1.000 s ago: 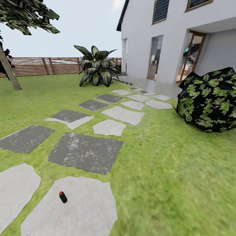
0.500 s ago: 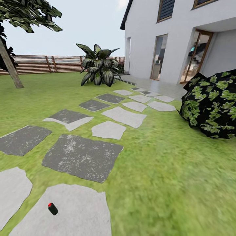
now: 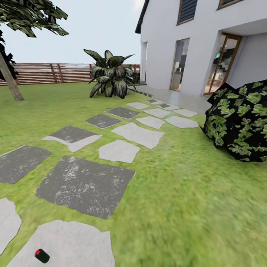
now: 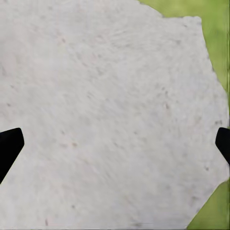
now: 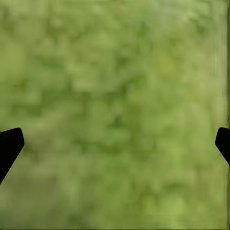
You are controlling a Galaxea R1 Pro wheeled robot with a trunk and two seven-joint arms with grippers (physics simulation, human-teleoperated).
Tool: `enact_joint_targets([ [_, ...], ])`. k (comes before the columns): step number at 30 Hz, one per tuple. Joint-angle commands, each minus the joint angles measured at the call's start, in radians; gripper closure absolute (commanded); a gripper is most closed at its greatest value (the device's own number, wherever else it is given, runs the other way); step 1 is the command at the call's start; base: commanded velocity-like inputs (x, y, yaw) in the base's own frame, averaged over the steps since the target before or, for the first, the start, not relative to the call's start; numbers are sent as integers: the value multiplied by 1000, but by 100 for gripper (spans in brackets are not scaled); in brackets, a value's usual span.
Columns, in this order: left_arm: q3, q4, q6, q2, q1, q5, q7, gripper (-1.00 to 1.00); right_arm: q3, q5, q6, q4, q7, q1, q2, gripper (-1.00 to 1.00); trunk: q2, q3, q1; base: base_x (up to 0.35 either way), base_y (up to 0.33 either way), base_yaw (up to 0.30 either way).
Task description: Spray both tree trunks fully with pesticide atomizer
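At the near slab: the atomizer (image 3: 42, 256) stands upright on the pale slab (image 3: 74, 241), red cap on top.
Change: in 1 second it slid lower and more left in the head view; the whole scene shifted, so the camera moved, not the can.
Meaning: probably the robot approaches; pickup not yet begun.
Left gripper (image 4: 115, 143): fingers wide apart, empty, above the slab.
Right gripper (image 5: 115, 143): fingers apart, empty, above grass (image 5: 115, 96).
Far: fence (image 3: 48, 73), 1 leaning trunk (image 3: 9, 81), well apart.
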Motion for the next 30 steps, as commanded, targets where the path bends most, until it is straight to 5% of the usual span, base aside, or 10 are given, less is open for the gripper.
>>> enact_joint_targets([
  [1, 0, 0, 0, 0, 0, 0, 0, -100, 0, 0, 0, 0, 0, 0, 0, -100, 0, 0, 0, 271, -172, 0],
  [30, 0, 0, -1, 0, 0, 0, 0, -100, 1, 0, 0, 0, 1, 0, 0, -100, 0, 0, 0, 251, -180, 251],
])
